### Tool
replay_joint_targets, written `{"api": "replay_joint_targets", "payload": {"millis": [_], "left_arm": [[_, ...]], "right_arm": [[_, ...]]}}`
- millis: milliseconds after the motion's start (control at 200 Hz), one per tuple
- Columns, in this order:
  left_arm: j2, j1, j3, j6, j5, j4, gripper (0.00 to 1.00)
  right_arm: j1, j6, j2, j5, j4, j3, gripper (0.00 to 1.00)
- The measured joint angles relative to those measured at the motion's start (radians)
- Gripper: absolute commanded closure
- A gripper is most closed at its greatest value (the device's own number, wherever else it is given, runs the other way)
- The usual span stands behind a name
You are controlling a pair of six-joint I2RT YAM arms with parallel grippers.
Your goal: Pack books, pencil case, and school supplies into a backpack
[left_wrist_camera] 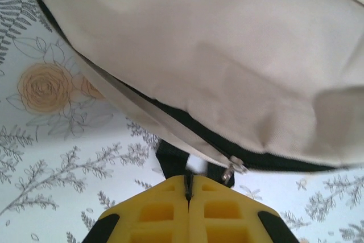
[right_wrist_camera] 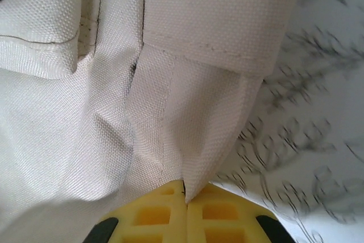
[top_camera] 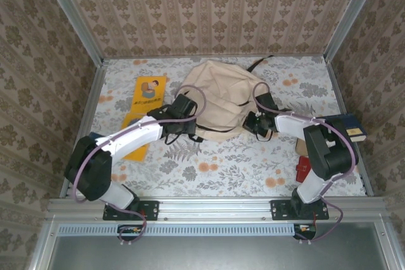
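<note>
Right wrist: I see my right pincer [right_wrist_camera: 185, 186] pinching backpack [right_wrist_camera: 85, 112] fabric; left pincer [left_wrist_camera: 188, 179] clenched on its black strap [left_wrist_camera: 169, 160].

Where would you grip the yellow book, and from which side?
The yellow book lies flat and thin, its near part crossed by the left arm, the backpack close on its right. Probably pinch its free far short edge, coming from the far side.
</note>
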Motion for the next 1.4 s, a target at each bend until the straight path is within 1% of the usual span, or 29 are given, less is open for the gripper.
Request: {"api": "replay_joint_targets", "payload": {"millis": [180,230,315,445,525,575,750,885,1005,1135,1295,1395], "left_arm": [[-0.083,-0.114,-0.063,-0.043,-0.014,0.004,1.0],[-0.085,-0.147,-0.064,-0.06,-0.014,0.006,1.0],[-0.084,-0.193,-0.064,-0.086,-0.019,0.016,1.0],[-0.073,-0.226,-0.061,-0.117,-0.029,0.021,1.0],[-0.058,-0.226,-0.054,-0.131,-0.029,0.016,1.0],[-0.051,-0.226,-0.048,-0.137,-0.029,0.012,1.0],[-0.045,-0.225,-0.029,-0.142,-0.024,-0.013,1.0],[-0.045,-0.224,-0.027,-0.142,0.004,-0.017,1.0],[-0.045,-0.219,-0.027,-0.137,0.049,-0.011,1.0],[-0.044,-0.211,-0.026,-0.116,0.093,-0.002,1.0],[-0.035,-0.198,-0.008,-0.079,0.136,0.001,1.0],[-0.029,-0.185,0.0,-0.06,0.156,0.015,1.0]], "right_arm": [[-0.008,-0.118,0.074,-0.021,-0.032,0.111,0.9],[-0.013,-0.143,0.091,-0.023,-0.041,0.138,0.87],[-0.023,-0.177,0.109,-0.024,-0.056,0.173,0.77],[-0.051,-0.183,0.102,-0.035,-0.071,0.179,0.49],[-0.061,-0.151,0.066,-0.042,-0.079,0.15,0.38],[-0.066,-0.127,0.021,-0.05,-0.082,0.117,0.33],[-0.046,0.037,-0.182,-0.121,-0.053,-0.056,0.26],[0.04,0.22,-0.309,-0.144,0.004,-0.189,0.18],[0.138,0.39,-0.374,-0.139,0.082,-0.256,0.16],[0.206,0.528,-0.376,-0.102,0.178,-0.28,0.16],[0.232,0.631,-0.306,-0.062,0.311,-0.282,0.24],[0.24,0.67,-0.238,-0.046,0.372,-0.282,0.34]]}}
